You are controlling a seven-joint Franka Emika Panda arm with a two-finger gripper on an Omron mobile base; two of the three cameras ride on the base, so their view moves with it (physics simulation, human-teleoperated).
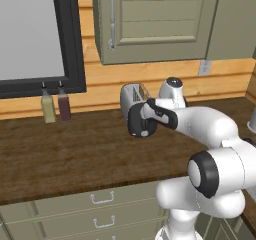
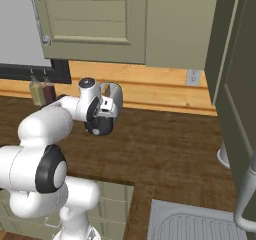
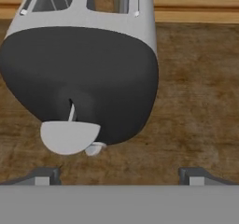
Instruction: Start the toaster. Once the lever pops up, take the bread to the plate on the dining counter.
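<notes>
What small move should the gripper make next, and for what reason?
Probably ease forward and down onto the lever. The open gripper faces the toaster at its black end, apart from the lever, which lies left of the midline.

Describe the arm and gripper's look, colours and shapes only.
Glossy white, rounded arm segments with black rings at the joints; grey-capped joint on top. The gripper has two small dark grey finger tips with lighter pads. No cables or markings visible.
</notes>
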